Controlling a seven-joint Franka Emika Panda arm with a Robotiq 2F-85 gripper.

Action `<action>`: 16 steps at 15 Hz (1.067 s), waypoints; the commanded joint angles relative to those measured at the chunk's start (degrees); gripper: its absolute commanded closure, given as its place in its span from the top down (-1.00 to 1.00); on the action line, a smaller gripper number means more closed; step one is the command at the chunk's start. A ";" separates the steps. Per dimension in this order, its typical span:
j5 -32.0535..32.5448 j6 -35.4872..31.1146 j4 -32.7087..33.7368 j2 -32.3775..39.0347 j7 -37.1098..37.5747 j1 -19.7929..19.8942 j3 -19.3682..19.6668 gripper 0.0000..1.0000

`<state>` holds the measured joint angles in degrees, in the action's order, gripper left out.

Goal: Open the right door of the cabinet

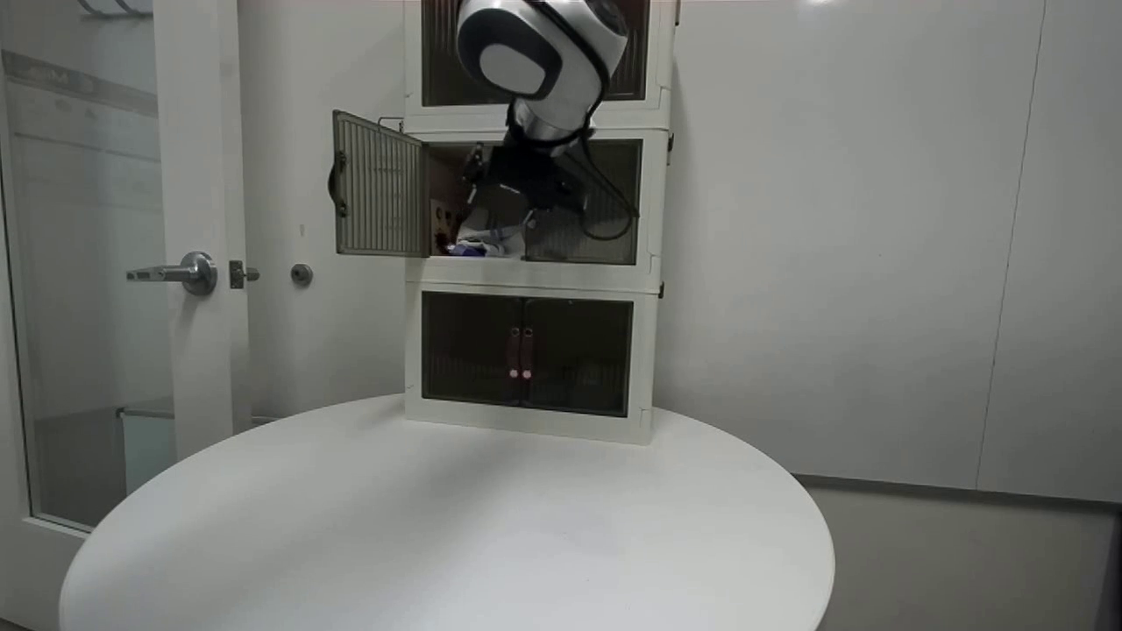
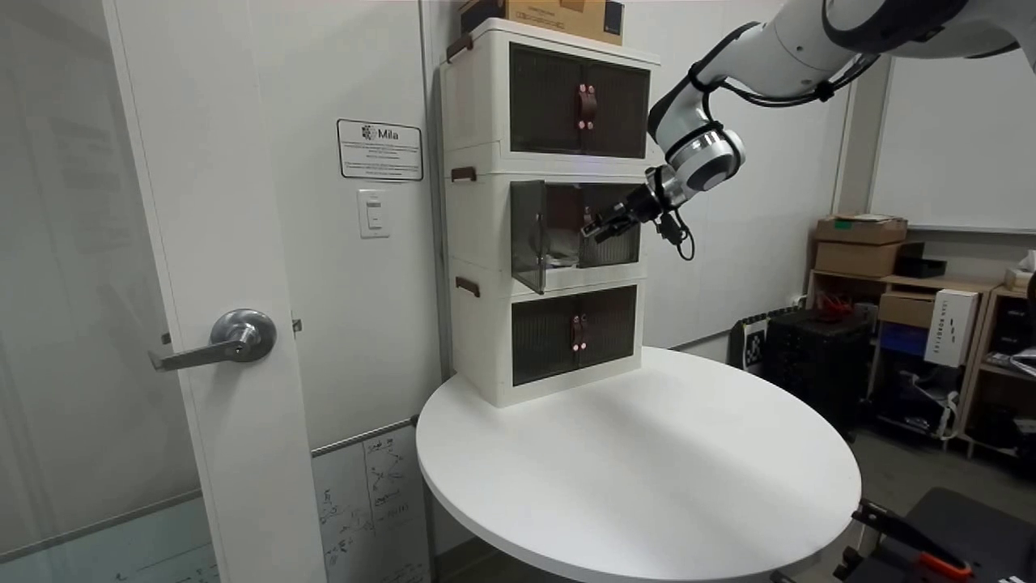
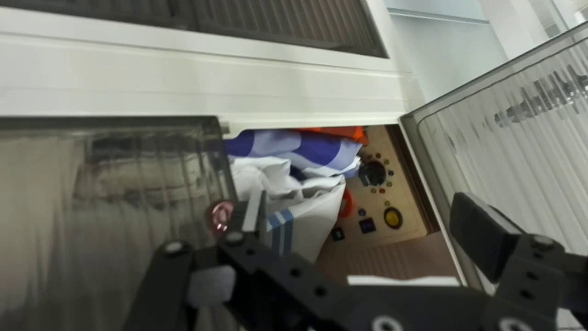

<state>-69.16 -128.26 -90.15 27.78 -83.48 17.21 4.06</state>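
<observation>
The white cabinet (image 1: 535, 279) stands on a round table; it also shows in an exterior view (image 2: 476, 219) and in the wrist view (image 3: 183, 87). Its right door (image 1: 561, 247), a dark tinted middle-tier leaf, is closed in both exterior views (image 2: 613, 251). In the wrist view the right door (image 3: 115, 239) is at the left. My gripper (image 1: 501, 209) is open and empty before the middle tier, also in an exterior view (image 2: 591, 233). In the wrist view (image 3: 363, 225), one finger overlaps the right door's free edge beside a pink rivet; contact cannot be told. The door's handle is mostly hidden.
The middle tier's left door (image 1: 381, 188) stands swung open, also in an exterior view (image 2: 528, 235) and the wrist view (image 3: 519, 151). White and blue cloth (image 3: 303, 193) and a beige panel with buttons (image 3: 381, 202) lie inside. The round white table (image 1: 491, 526) is below.
</observation>
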 commanded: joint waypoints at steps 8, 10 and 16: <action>-1.34 -3.48 -0.17 -2.88 -0.62 -1.03 0.26 1.00; -1.75 -3.66 0.19 -2.45 -1.24 -1.25 -0.07 1.00; -1.83 -6.81 1.01 -1.83 -1.13 -2.14 -0.19 1.00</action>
<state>-69.79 -133.17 -90.05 25.48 -83.49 15.50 3.91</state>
